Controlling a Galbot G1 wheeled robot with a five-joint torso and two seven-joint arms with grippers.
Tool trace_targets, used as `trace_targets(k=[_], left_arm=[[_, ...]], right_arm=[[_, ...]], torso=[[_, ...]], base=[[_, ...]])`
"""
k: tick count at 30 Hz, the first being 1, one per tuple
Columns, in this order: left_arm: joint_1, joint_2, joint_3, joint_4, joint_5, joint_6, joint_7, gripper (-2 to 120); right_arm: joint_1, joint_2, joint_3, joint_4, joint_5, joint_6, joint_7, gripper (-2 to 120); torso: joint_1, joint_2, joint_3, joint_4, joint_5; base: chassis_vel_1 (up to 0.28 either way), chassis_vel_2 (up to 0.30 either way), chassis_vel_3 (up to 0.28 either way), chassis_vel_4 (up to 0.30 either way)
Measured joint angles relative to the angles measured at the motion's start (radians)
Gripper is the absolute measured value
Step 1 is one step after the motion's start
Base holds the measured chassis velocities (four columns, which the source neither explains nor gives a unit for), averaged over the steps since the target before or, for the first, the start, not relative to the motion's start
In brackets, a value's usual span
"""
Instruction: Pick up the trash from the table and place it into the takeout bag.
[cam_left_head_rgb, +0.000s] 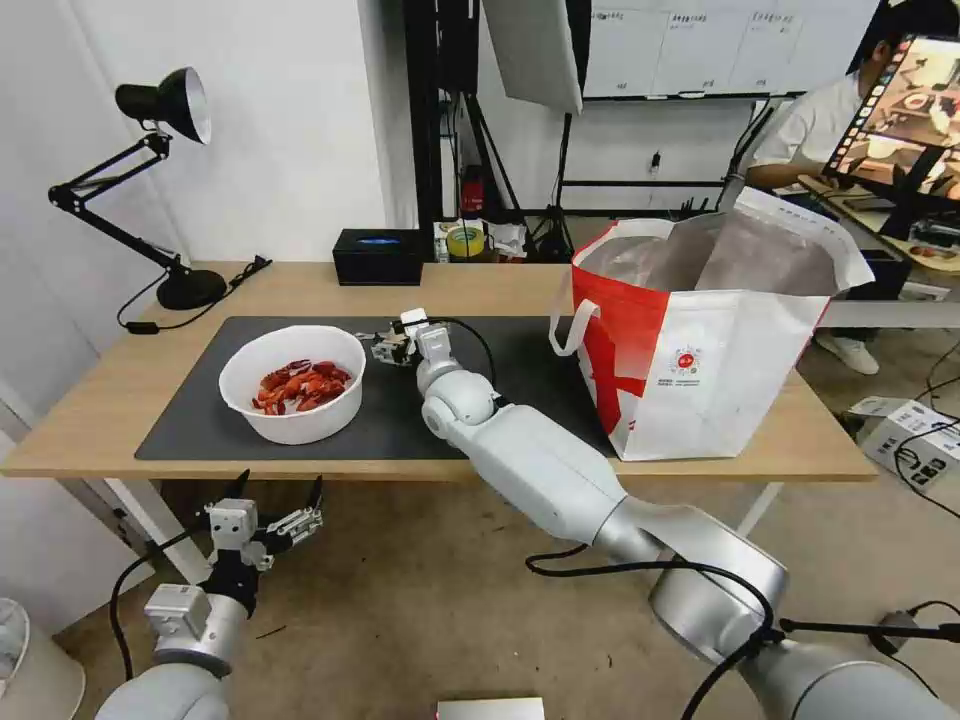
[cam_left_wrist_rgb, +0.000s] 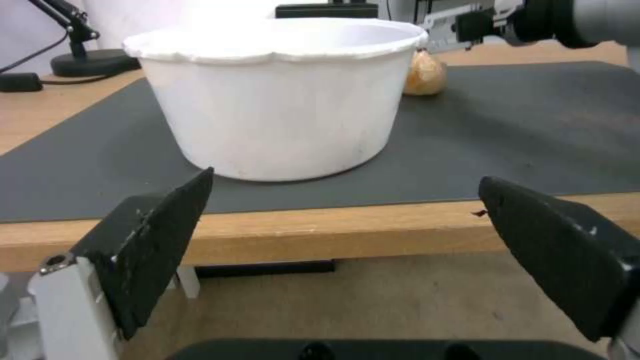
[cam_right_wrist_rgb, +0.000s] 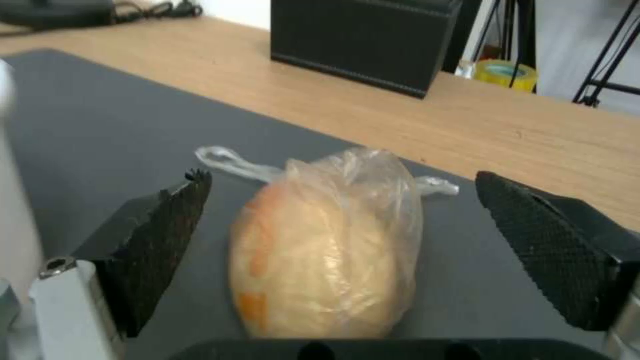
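A white round bowl (cam_left_head_rgb: 293, 395) of red crayfish shells sits on the left part of the dark mat (cam_left_head_rgb: 195, 405) on the table (cam_left_head_rgb: 90, 420). My right gripper (cam_left_head_rgb: 385, 345) is low over the mat just right of the bowl. In the right wrist view it (cam_right_wrist_rgb: 340, 177) is open, with the clear bag of beige bun (cam_right_wrist_rgb: 327, 250) lying between its fingers. The takeout bag (cam_left_head_rgb: 720, 350) stands open at the table's right end. My left gripper (cam_left_head_rgb: 280, 482) hangs open below the table's front edge, facing the bowl (cam_left_wrist_rgb: 280, 100) and the bun (cam_left_wrist_rgb: 425, 75) behind it.
A black rectangular box (cam_left_head_rgb: 378, 256) stands at the table's back edge, and a yellow tape roll is off the table behind it. A black desk lamp (cam_left_head_rgb: 165, 110) stands at the back left corner. White boxes and cables lie on the floor at the right.
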Motion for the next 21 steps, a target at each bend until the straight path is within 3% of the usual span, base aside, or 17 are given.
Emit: trace_targets(k=[21], left_arm=[[0.004,-0.002,0.002,-0.011,0.005,-0.002,0.002,100]], right_arm=[[0.049,0.0,-0.039,-0.114,0.027,-0.007,-0.123,100]], torso=[[0.0,0.0,0.0,0.0,0.0]], base=[[0.0,0.0,0.0,0.0]])
